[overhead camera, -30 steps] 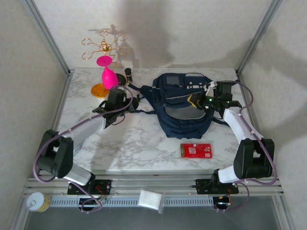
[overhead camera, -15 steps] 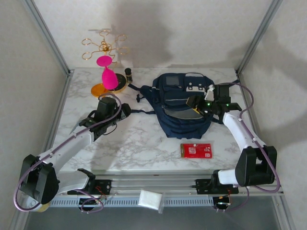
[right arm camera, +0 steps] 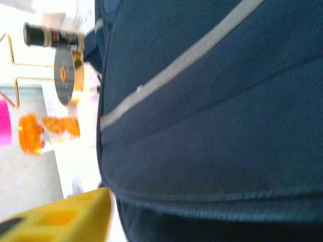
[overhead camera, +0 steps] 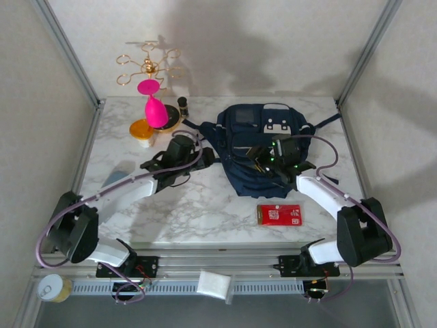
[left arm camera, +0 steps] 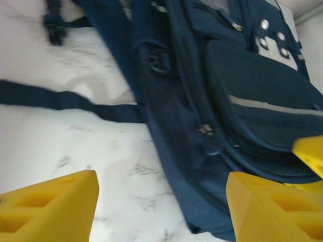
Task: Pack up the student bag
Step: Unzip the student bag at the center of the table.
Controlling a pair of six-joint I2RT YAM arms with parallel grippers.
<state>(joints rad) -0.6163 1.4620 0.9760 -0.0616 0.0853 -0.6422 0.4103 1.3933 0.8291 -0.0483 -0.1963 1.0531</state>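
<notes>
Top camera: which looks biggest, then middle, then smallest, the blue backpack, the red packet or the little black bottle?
1. Blue backpack, by far the biggest.
2. Red packet.
3. Little black bottle, the smallest. It stands farther from the camera, but the gap still looks clear.

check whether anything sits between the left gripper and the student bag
Nothing visible does. The left gripper hovers right at the student bag, at its near side, jaws apart, with bare marble table below. A dark strap lies flat on the table further ahead, off to the side.
</notes>
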